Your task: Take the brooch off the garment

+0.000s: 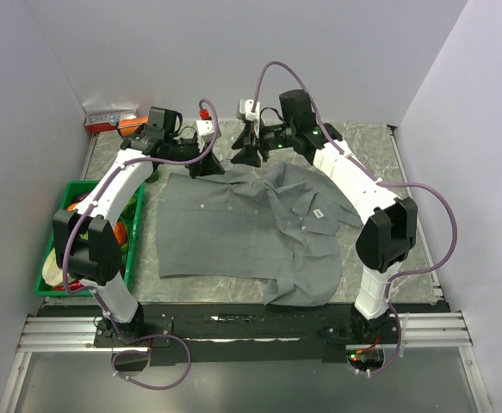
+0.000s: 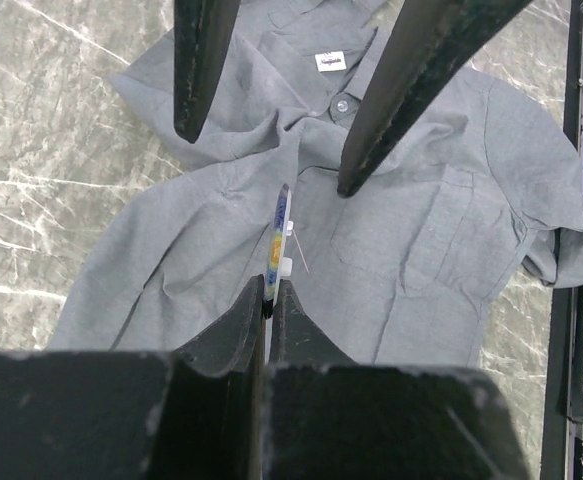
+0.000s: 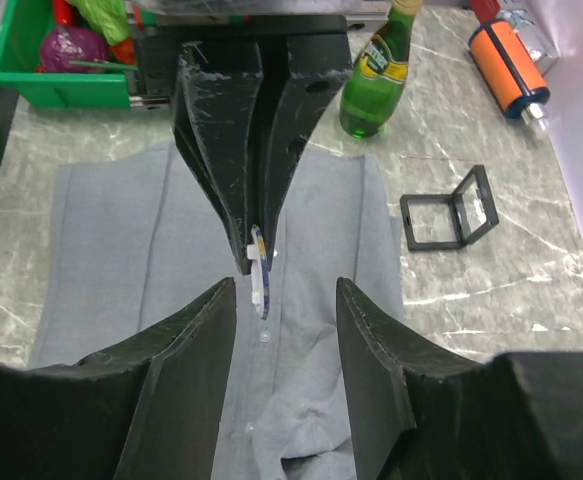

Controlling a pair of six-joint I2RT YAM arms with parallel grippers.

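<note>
**Brooch off the cloth and pinched in the left gripper**

Nearest you, the garment [image 1: 233,232] lies rumpled and folded on its right, with its hem to the left. The white label [image 1: 317,212] sits on its right half. A green crate [image 1: 57,258] stands off the garment's left side, and you can ignore it.

Now look to the garment's far part, where both arms meet. Your left gripper [image 2: 269,285] has its jaws pressed together on one edge of the brooch [image 2: 282,232]. The brooch stands edge-on in the air above the garment's button strip. Its pin and a small white clasp show at one side, and no cloth appears caught on them or pulled up beneath. From that I judge the brooch free of the garment. Your right gripper [image 3: 286,288] has its jaws apart, one on each side of the brooch. As far as the wrist views show, it touches neither the brooch nor the cloth.

So the main part looks done. What remains, by my reading, is to carry the brooch away from the garment and set it down while the right gripper backs off. Mind the bare pin over the cloth.

A black frame [image 3: 449,208] lies past the garment's far edge, and a green bottle [image 3: 376,85] stands just off its far left corner
</note>
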